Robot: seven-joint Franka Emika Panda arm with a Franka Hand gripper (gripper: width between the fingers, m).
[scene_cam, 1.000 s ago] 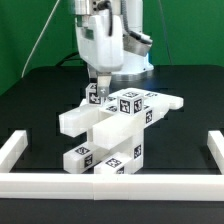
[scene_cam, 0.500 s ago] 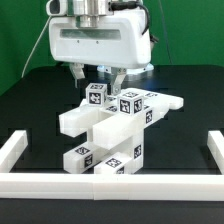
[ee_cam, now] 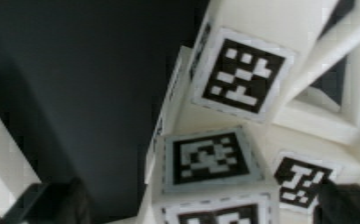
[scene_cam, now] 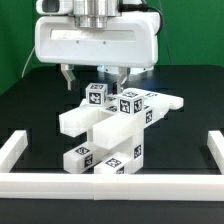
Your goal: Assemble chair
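Standing on the black counter (scene_cam: 30, 110) between the white border rails (scene_cam: 12, 152), the chair (scene_cam: 115, 135) reads as nearly built: chunky white slabs and bars locked into a stepped stack near the front rail, with tagged faces turned toward the camera. Above it hangs the hand (scene_cam: 92, 76), its wide white body filling the top of the exterior view, its two grey fingers (scene_cam: 68, 76) spread apart and gripping nothing. Between and just below those fingers sits the small tagged block (scene_cam: 96, 96) at the top of the assembly, apart from both fingertips as far as can be told. The step in hand looks like a regrasp or a release at that top block, though which cannot be settled. To do it well, the hand should be centred over the block so both fingers meet its sides together; contact on one side only could tilt the block or shove the whole stack. The wrist view, close and blurred, shows tagged white faces (ee_cam: 239, 75) at an angle, so squaring the wrist to the block first would be wise.
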